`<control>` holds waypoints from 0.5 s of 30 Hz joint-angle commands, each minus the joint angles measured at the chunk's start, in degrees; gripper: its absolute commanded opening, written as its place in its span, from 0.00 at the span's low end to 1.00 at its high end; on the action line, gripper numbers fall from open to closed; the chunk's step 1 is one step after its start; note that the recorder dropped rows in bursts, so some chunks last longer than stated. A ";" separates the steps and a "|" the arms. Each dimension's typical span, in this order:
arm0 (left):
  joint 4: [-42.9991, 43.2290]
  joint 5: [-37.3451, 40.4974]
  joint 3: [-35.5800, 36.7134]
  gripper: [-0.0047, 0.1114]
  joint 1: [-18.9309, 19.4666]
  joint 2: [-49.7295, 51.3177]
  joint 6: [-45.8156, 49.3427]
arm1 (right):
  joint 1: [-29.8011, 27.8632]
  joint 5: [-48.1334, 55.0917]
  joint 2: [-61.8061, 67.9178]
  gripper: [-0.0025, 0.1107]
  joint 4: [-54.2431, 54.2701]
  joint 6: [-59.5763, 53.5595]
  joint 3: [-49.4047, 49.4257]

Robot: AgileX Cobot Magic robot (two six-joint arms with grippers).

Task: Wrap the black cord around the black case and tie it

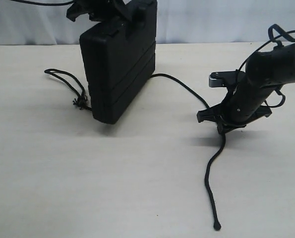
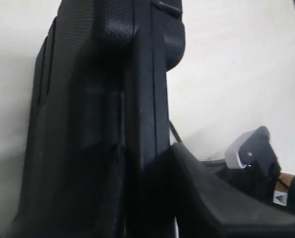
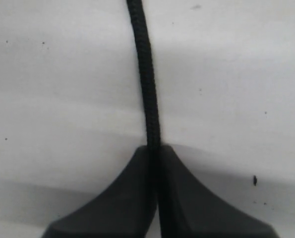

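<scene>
One thin, matte black braided cord (image 1: 181,85) trails across the pale table (image 1: 137,188) and passes the foot of the flat, ribbed black plastic case (image 1: 120,69). The left gripper (image 1: 106,10) clamps the case's top edge and stands it upright, probably so turns can pass around it. The right gripper (image 1: 221,122) pinches the cord tight, placed to lead it.
</scene>
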 commanded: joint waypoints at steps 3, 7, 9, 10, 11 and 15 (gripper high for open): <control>-10.99 -4.60 -0.73 0.04 -0.03 -2.31 2.71 | 0.04 6.96 2.84 0.06 -0.64 0.02 2.92; -3.53 -5.25 -0.73 0.04 -0.03 -2.31 -1.45 | 0.04 7.69 2.40 0.06 -0.64 0.02 2.92; -1.11 -6.15 -0.73 0.04 -0.03 -2.31 -2.96 | 0.04 7.57 1.58 0.06 -0.64 0.02 3.32; -0.72 -6.81 -0.73 0.04 -0.03 -2.31 -3.87 | 0.04 7.57 1.29 0.06 -0.64 0.02 3.31; -0.74 -7.45 -0.73 0.04 -0.03 -2.31 -4.56 | 0.04 7.57 1.01 0.06 -0.64 0.02 3.46; -3.13 -10.90 -0.73 0.04 -0.30 -2.31 -5.25 | 0.04 7.09 -0.04 0.06 -0.64 0.02 4.79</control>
